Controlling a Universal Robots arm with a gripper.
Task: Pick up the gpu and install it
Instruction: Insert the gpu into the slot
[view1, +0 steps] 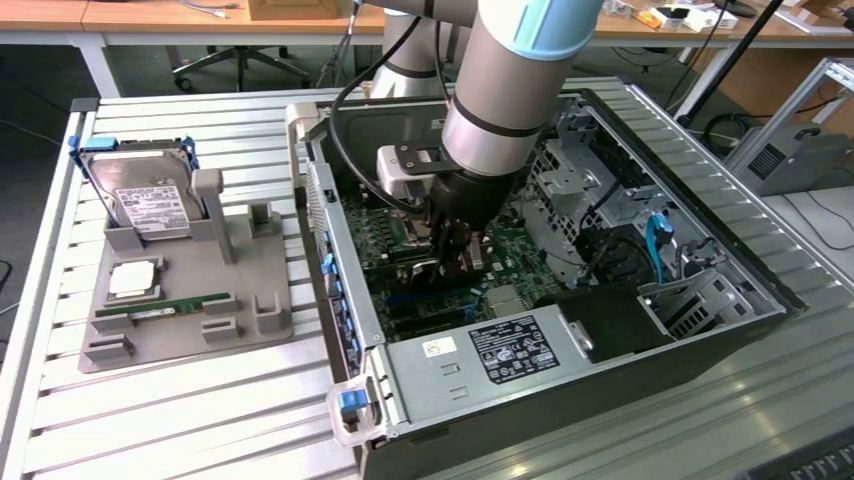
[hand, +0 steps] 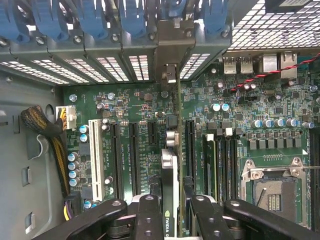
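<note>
Down inside the open computer case (view1: 694, 330) with the end effector (hand: 172, 202), closed tight on the gpu (hand: 170, 165), a finger (hand: 148, 215) on each face of the card. Seen edge-on from the wrist: thin green board and cooler, upright on its long edge, dead centre in the grip, no offset to either side.

Runs its long axis straight away from the end effector toward the rear of the case, silver bracket (hand: 171, 75) leading, right up against the vented rear panel (hand: 100, 67) under the row of blue clips (hand: 95, 17). Lines up parallel with the black expansion slots (hand: 116, 160) on the motherboard (hand: 280, 125), between two of them. White slot (hand: 93, 160) further off on one side, CPU socket (hand: 272, 192) well apart on the other.

Hard to call from here: seated in a slot already, or just above one. Probably very close to the board.

Tight room all round: small capacitors and connectors just beside the card, a sleeved cable bundle (hand: 42, 125) near the case wall, the power supply (view1: 507, 350) close by at the near end of the case.

Out on the bench (view1: 200, 420), at the exterior view's left, a grey fixture (view1: 254, 290) with the hard drive (view1: 144, 205) and the memory stick (view1: 160, 308), well apart from the action.
</note>
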